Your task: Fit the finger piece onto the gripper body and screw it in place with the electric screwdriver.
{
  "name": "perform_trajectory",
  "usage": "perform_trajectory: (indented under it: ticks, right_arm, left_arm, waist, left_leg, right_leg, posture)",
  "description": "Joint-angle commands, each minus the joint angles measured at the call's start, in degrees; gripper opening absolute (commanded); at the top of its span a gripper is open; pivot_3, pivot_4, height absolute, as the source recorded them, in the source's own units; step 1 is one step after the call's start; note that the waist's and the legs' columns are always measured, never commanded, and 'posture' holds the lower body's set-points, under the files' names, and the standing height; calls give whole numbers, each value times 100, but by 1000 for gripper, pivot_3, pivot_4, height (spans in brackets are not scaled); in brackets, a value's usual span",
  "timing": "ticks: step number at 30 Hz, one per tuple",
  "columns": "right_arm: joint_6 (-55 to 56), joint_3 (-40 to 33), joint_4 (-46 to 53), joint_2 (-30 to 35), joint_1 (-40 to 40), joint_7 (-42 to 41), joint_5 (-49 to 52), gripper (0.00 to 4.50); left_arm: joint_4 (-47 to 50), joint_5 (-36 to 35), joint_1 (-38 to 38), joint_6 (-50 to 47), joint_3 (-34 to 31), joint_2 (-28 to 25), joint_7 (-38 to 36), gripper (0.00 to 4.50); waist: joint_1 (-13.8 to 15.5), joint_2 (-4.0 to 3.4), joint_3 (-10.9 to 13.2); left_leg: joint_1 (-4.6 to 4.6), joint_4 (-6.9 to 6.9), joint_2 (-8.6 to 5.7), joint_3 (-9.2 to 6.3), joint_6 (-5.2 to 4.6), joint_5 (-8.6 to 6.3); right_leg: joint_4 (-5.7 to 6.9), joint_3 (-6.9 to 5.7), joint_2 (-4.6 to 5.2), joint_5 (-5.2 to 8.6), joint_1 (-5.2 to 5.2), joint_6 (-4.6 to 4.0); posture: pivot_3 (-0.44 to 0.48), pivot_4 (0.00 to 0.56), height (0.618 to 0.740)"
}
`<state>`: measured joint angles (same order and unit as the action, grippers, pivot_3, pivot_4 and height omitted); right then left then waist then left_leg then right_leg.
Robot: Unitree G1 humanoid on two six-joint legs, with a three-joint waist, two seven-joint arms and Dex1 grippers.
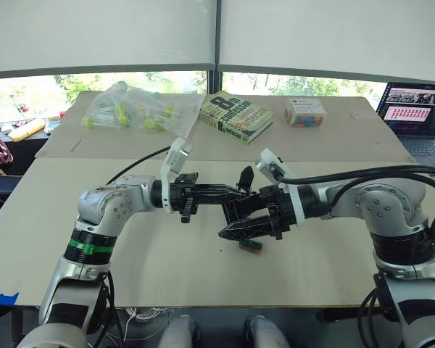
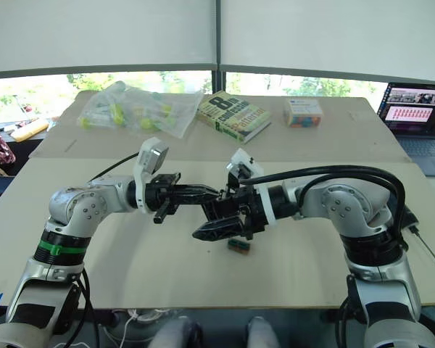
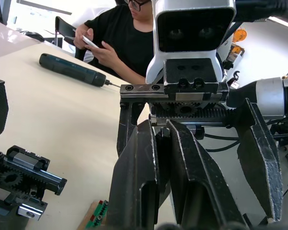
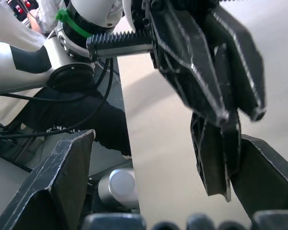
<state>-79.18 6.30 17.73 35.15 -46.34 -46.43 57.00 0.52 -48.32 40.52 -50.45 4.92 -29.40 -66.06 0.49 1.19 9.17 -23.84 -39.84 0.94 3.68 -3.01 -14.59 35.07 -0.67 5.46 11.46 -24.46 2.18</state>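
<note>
Mid-table (image 1: pixel 167 268), above the surface, your two grippers meet tip to tip. Left gripper (image 1: pixel 225 194): fingers nearly closed, pinching the finger piece (image 4: pixel 213 160), which sticks out past their tips. Right gripper (image 1: pixel 237 204): spread wide, holding nothing, one finger on each side of the left's tips. The electric screwdriver (image 3: pixel 72 71) lies flat on the table beyond the right arm, well apart from both.

Beige table (image 1: pixel 167 268) with book (image 1: pixel 236 115), plastic bag (image 1: pixel 141 106), small box (image 1: pixel 304 112), laptop (image 1: pixel 419 116), electric screwdriver (image 3: pixel 72 70)
</note>
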Motion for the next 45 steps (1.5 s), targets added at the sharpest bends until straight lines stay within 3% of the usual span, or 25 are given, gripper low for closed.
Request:
perform_trajectory:
  ticks: [1,10,11,18,23,25,28,32,36,45]
  right_arm:
    - [94,-148,71,-92,-67,69,40,3684]
    - [217,-170,15,-292,42,258,-130,551]
    - [250,-175,17,-299,68,251,-151,462]
    - [585,-138,169,-61,428,49,-320,463]
    - [995,-276,210,232,723,-111,-523,458]
    - [1110,-393,205,344,800,-166,-528,458]
    - [1333,-618,151,552,1040,-108,-706,458]
    - [1857,-1098,-39,871,1562,-304,-904,457]
    - [2936,-1469,-206,855,1995,-834,-1140,457]
    - [4524,-1538,-273,415,2465,-1199,-1603,457]
  left_arm:
    - [244,1,23,68,-119,16,-7,0]
    - [305,150,-36,116,-14,75,37,0]
    - [320,171,-57,128,-1,78,30,0]
    - [314,189,-93,171,-208,122,199,0]
    - [339,40,-129,332,-733,-58,196,2006]
    - [300,120,-183,455,-862,-213,123,3047]
    - [40,930,-603,1529,-750,-761,-396,4451]
    - [-477,1907,-1173,3262,-564,-993,-803,4500]
    - [-906,2383,-1478,4067,-377,-859,-929,4500]
    - [-2350,3192,-909,5347,123,165,-770,4500]
  waist:
    - [-2,0,0]
    - [-8,0,0]
    - [-10,0,0]
    - [1,0,0]
    - [-16,1,0]
    - [-32,1,0]
    - [-55,0,0]
    - [-20,0,0]
    - [50,1,1]
    - [42,3,2]
  left_leg:
    - [0,0,0,0,0,0]
    - [0,0,-2,0,0,0]
    - [0,1,-2,0,0,0]
    - [0,0,-2,0,0,0]
    - [1,0,-1,0,0,0]
    - [1,1,0,0,0,0]
    - [2,2,0,0,0,0]
    - [4,7,-3,5,1,0]
    - [1,0,-1,6,0,-1]
    - [0,-6,-7,7,-6,-4]
  right_leg:
    - [0,0,0,0,0,0]
    - [0,-1,-2,0,0,0]
    - [0,0,-2,0,0,0]
    - [0,-1,-2,0,0,0]
    - [1,-1,-3,0,0,1]
    - [2,0,-3,0,-3,1]
    - [1,1,-6,0,-2,1]
    - [-5,-1,-6,1,-2,-1]
    - [-8,-3,7,0,5,-1]
    - [-6,-3,6,-2,7,4]
  posture:
    - [0,150,740]
    - [0,150,740]
    - [0,150,740]
    - [0,150,740]
    - [0,150,740]
    - [0,150,740]
    - [0,150,740]
    - [0,150,740]
    - [0,150,740]
    - [0,150,740]
